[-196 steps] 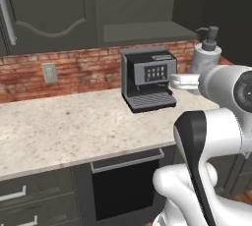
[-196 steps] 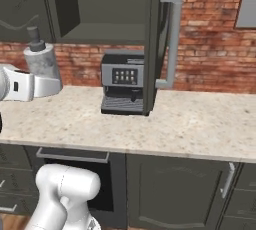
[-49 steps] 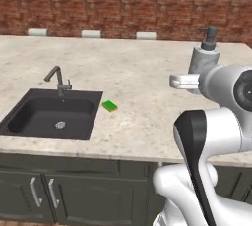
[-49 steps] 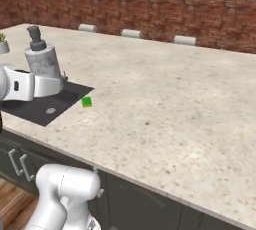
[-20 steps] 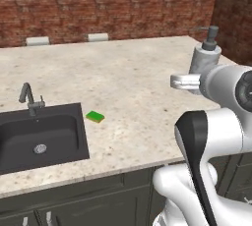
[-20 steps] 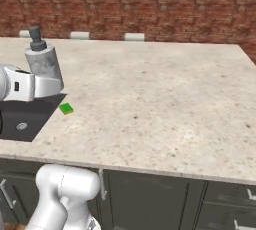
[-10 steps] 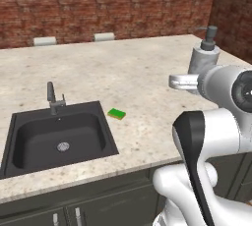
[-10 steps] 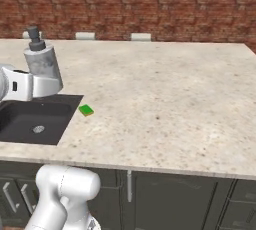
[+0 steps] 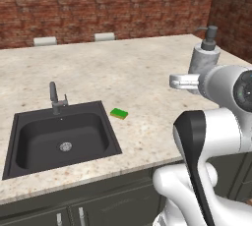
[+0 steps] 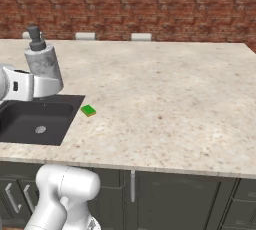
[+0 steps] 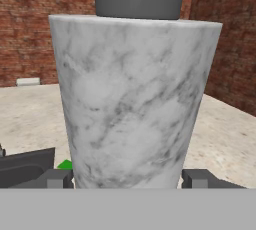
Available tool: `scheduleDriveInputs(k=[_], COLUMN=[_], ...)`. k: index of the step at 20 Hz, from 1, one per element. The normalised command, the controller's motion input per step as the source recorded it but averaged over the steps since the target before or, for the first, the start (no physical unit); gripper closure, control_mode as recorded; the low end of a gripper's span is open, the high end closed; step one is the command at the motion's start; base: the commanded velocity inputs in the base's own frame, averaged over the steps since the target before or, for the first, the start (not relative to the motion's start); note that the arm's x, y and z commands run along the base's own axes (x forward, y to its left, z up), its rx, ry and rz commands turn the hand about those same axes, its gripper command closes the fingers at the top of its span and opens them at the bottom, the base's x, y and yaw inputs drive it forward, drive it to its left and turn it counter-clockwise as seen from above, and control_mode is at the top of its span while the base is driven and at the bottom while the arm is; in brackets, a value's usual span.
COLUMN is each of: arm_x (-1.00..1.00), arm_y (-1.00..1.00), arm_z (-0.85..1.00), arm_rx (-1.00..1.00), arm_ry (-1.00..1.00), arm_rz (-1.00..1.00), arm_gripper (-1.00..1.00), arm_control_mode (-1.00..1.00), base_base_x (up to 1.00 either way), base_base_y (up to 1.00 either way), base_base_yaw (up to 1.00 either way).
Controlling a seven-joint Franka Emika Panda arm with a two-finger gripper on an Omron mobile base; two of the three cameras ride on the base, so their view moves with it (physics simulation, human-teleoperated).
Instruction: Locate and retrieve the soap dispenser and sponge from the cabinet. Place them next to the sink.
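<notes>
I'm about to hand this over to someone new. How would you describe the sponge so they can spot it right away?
Start at the black rectangular recessed sink set in the speckled beige stone counter. Just off its far right corner, on bare counter, lies the small flat rectangular sponge, apart from the basin's edge. Its bright green top stands out.

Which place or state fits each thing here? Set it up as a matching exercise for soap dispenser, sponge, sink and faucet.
Things:
1. soap dispenser
2. sponge
3. sink
4. faucet

Places or states:
A. lying flat on the counter beside the basin's right edge
B. standing at the basin's back rim
C. held upright in the gripper, above the counter
D. recessed into the counter, black, with a round drain

Pairs: 1-C, 2-A, 3-D, 4-B
</notes>
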Motion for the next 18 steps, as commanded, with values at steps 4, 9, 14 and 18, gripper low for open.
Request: scheduleDriveInputs(k=[4,9,14,18], arm_x=[0.0,0.01,0.23,0.39], arm_y=[0.0,0.0,0.0,-0.03], arm_z=[0.0,0.0,-0.41,-0.62], arm_rx=[0.0,0.0,0.07,0.08], arm_ry=[0.0,0.0,0.0,0.0], arm_rz=[0.0,0.0,0.02,0.09], arm_gripper=[1.0,1.0,1.0,1.0], arm_control_mode=[1.0,-1.0,-1.0,-1.0], base_base_x=[0.06,0.0,0.0,0.0], base_base_y=[0.05,0.0,0.0,0.0], base_base_yaw=[-0.02,0.0,0.0,0.0])
